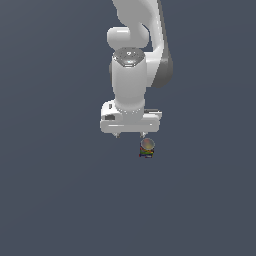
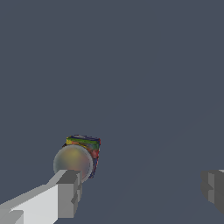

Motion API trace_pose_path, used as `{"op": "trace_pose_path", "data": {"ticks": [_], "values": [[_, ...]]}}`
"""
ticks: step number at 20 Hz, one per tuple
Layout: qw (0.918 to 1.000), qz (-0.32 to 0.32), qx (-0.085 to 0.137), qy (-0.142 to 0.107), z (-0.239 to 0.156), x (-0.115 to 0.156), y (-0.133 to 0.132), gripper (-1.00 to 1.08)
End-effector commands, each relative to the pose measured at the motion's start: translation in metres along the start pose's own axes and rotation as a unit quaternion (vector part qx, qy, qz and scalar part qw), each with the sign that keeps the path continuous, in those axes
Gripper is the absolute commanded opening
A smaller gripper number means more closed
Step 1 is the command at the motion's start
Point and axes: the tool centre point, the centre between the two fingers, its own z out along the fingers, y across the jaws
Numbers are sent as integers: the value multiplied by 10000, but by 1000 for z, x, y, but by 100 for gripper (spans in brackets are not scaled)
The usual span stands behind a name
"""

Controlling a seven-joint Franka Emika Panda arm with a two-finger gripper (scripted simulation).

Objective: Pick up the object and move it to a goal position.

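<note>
The object (image 1: 147, 148) is a tiny can with a round greyish-pink top and banded red, green, yellow and blue sides, resting on the grey floor. In the exterior view my gripper (image 1: 130, 135) hangs just above it, pointing down, with its fingertips spread wide apart and nothing between them. The can lies under the fingertip (image 1: 143, 134) on the exterior view's right, not in the middle of the gap. In the wrist view the object (image 2: 78, 156) shows close beside one finger (image 2: 65, 192), while the other finger (image 2: 213, 189) is far across; the gripper (image 2: 140, 192) is open.
A plain dark grey floor (image 1: 60, 200) fills both views. The white arm (image 1: 132, 65) rises above the gripper toward the top of the exterior view. No other objects or goal marker show.
</note>
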Motion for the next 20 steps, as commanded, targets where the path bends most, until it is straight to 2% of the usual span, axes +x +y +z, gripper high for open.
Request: {"op": "trace_pose_path", "data": {"ticks": [1, 10, 20], "values": [[10000, 0, 0, 0, 0, 0, 0, 100], [9997, -125, 57, -195, 26, -11, -11, 100], [9998, -9, 36, -200, 33, -13, -20, 100]]}}
